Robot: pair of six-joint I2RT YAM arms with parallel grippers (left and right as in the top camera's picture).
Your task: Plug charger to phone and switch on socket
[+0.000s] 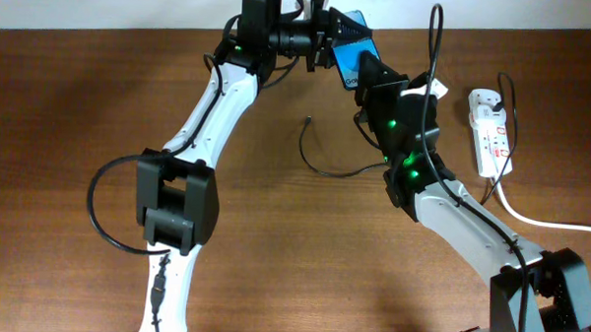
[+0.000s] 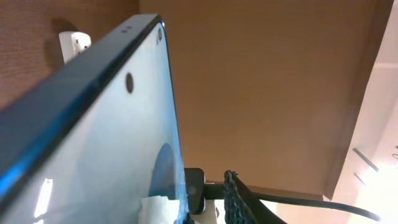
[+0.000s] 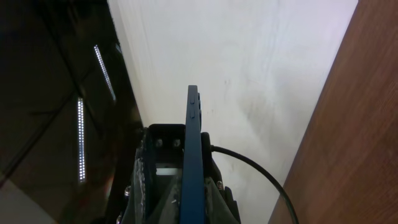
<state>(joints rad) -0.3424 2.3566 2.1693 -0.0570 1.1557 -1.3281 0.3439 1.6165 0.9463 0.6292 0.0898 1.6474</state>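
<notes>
The phone (image 1: 352, 48), with its blue screen, is held up above the far middle of the table. My right gripper (image 1: 372, 76) is shut on it. In the right wrist view the phone (image 3: 192, 143) stands edge-on between the finger pads (image 3: 191, 208). My left gripper (image 1: 327, 39) is at the phone's other end. In the left wrist view the phone (image 2: 118, 137) fills the left, one finger (image 2: 235, 200) stands clear of its edge, and the other finger is hidden. The charger (image 1: 320, 165) lies loose on the table, plug tip (image 1: 308, 119) free. The socket (image 1: 489, 128) lies at the right.
The socket's thick white cord (image 1: 550, 222) runs off to the right edge. The socket's end shows at the top left of the left wrist view (image 2: 74, 42). Black robot wires (image 1: 435, 53) arch over the right arm and loop beside the left arm (image 1: 102, 204).
</notes>
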